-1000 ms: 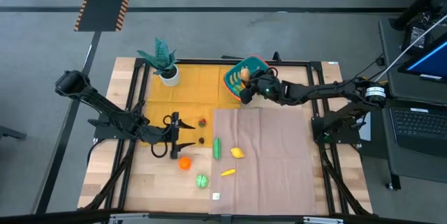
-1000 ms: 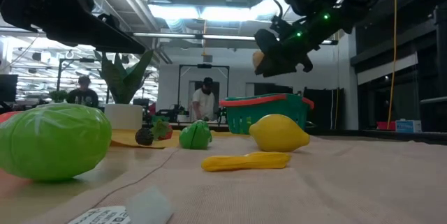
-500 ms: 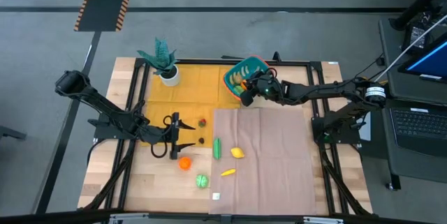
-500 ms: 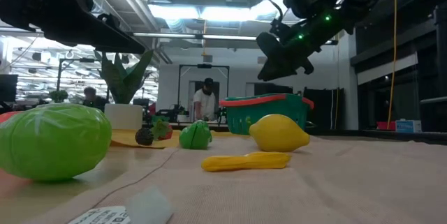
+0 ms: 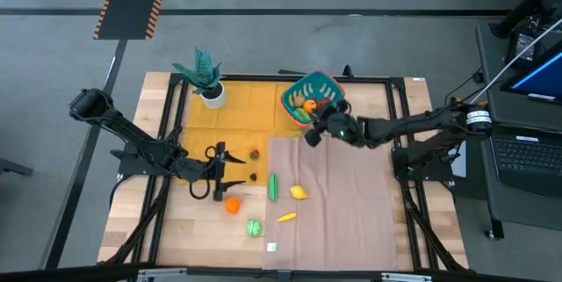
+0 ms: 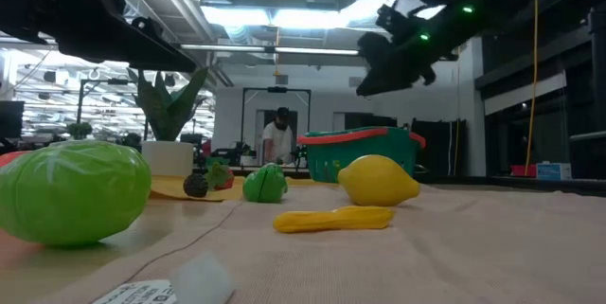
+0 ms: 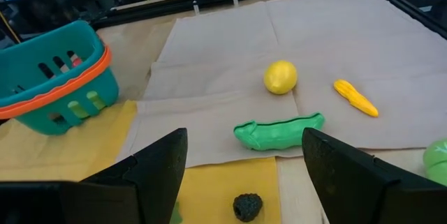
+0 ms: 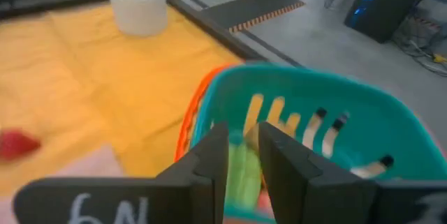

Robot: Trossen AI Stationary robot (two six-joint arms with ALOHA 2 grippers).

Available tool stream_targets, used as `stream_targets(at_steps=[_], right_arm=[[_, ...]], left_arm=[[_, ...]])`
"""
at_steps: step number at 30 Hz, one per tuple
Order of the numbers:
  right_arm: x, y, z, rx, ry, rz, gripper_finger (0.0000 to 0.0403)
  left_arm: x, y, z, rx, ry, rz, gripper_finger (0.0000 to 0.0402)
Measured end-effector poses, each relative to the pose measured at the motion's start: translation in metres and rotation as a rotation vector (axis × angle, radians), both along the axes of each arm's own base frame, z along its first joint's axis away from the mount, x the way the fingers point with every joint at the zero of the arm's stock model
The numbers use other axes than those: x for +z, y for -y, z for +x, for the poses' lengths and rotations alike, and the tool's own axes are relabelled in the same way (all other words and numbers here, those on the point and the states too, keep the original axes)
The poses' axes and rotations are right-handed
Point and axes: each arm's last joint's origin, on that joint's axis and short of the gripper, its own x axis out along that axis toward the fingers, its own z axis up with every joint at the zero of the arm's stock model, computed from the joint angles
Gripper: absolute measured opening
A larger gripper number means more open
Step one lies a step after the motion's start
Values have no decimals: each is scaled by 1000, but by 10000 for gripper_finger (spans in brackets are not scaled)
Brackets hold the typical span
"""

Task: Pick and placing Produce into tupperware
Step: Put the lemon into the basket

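The teal tupperware (image 5: pixel 309 94) with its orange rim stands at the far middle of the table and holds orange and green produce. My right gripper (image 5: pixel 309 135) hovers just near of it, empty, its fingers (image 8: pixel 209 161) a narrow gap apart. Loose produce lies on the table: a lemon (image 5: pixel 299 192), a yellow corn (image 5: pixel 286 217), a green pod (image 5: pixel 273 186), an orange (image 5: pixel 232 204), a green ball (image 5: pixel 254 227), a red piece (image 5: pixel 254 154) and a dark piece (image 5: pixel 253 176). My left gripper (image 5: pixel 221 169) waits open to the left of them, above the table.
A potted plant (image 5: pixel 205 78) stands at the far left on a yellow mat (image 5: pixel 237 111). A tan cloth (image 5: pixel 334 194) covers the table's right half. A white tag (image 5: pixel 271 247) lies at the near edge. A person stands in the room beyond the table in the low view.
My right gripper has let go of a pale orange piece over the tupperware. It has then drawn back from the tupperware toward the table's near edge, rolling a little. The left arm has kept still.
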Motion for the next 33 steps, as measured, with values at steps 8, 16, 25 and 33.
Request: stream_targets(at_steps=[8,16,25,33], right_arm=[[-18,-51,-21,146,169,0,82],[-29,-91,-40,325,166,-2,82],[-27,-112,-44,442,183,24,82],[-29,-120,-44,647,196,192,82]], left_arm=[[0,2,-1,-6,1,-10,275],[0,3,-1,-13,2,-12,275],[0,3,-1,-12,5,-14,275],[0,3,-1,-12,6,-14,275]])
